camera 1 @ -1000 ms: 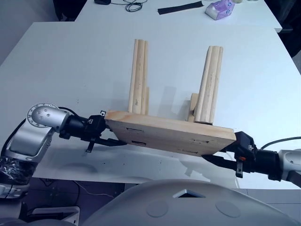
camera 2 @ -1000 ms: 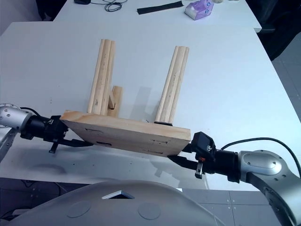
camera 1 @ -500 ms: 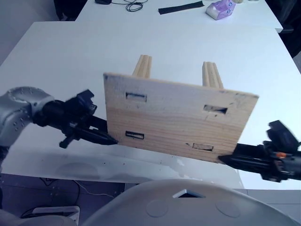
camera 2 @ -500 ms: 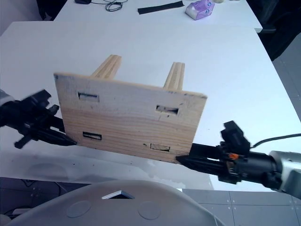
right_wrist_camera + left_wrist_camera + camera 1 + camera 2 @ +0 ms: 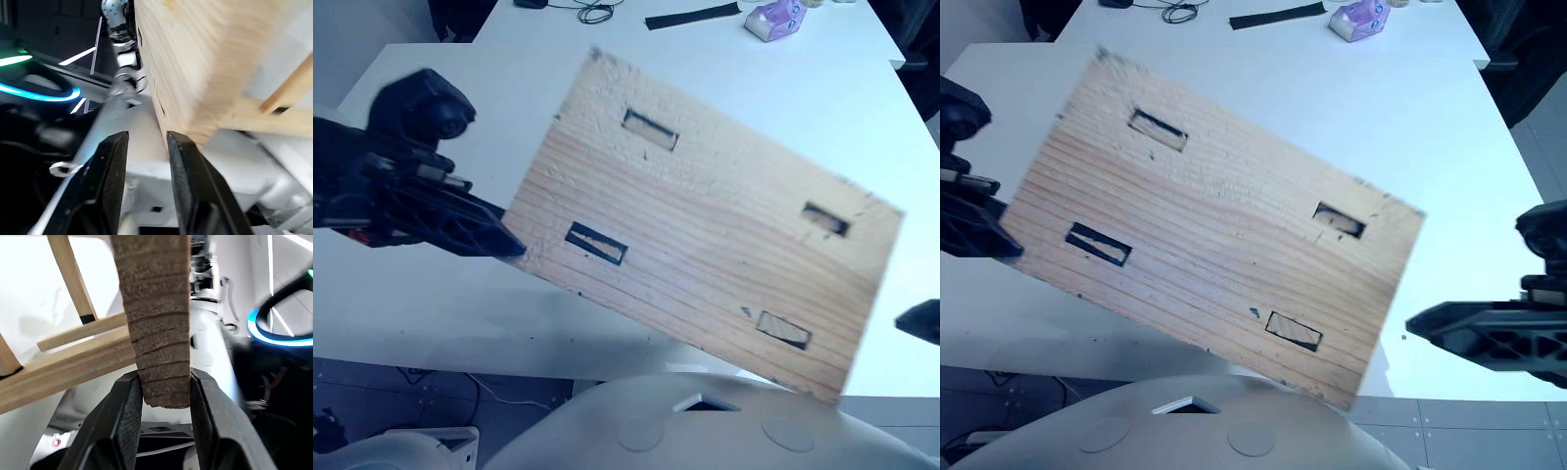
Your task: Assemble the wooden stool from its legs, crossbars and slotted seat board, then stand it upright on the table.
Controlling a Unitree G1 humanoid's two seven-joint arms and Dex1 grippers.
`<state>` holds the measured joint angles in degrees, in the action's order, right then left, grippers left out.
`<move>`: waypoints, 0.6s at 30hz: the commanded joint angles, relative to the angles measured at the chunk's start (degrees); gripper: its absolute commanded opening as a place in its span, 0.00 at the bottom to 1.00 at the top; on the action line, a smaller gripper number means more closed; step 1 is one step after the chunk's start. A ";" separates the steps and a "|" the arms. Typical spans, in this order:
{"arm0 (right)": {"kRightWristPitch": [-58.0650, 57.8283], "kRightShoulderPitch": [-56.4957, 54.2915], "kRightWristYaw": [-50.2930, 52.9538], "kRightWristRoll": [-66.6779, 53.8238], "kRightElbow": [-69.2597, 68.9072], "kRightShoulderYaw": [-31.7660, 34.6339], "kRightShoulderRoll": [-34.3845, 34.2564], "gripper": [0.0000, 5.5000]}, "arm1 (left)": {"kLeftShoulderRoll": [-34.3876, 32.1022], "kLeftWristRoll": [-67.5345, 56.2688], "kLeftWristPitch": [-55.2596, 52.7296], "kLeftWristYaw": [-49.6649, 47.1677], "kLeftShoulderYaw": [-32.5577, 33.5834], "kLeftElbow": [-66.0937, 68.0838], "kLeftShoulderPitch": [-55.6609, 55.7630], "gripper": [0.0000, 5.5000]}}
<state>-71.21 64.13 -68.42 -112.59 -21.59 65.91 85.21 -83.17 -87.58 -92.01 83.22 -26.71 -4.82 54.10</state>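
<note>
Seat board (image 5: 705, 225) just flipped topside up, uprighting nearly done; my left end effector (image 5: 164, 382) clamps its edge, right end effector (image 5: 145, 139) apart beside it.

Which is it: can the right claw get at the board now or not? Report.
Probably yes. The right claw hangs open just off the board's right edge, and nothing shows between them. The left claw clamps the opposite end.

White table (image 5: 764, 108), second white table behind (image 5: 842, 29), black cables (image 5: 592, 12), purple packet (image 5: 773, 20), grey floor (image 5: 1540, 137).
</note>
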 commanded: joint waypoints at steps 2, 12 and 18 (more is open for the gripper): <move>9.34 -2.98 7.99 -0.41 -5.44 -9.63 -5.49 0.26 | 0.10 -1.06 -0.48 -4.11 -1.98 2.94 -3.20 0.24; 25.03 -6.84 25.73 -0.41 -17.57 -15.19 -17.43 0.26 | 3.08 -6.60 -0.03 -24.44 4.26 8.10 -15.62 0.24; 35.37 -2.16 35.71 -0.41 -26.07 -19.46 -22.50 0.31 | 8.05 -6.20 1.21 -35.01 9.69 11.35 -20.52 0.47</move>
<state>-38.46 60.23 -35.08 -112.56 -44.23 47.60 63.18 -77.53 -97.55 -91.60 56.01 -17.78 5.91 37.10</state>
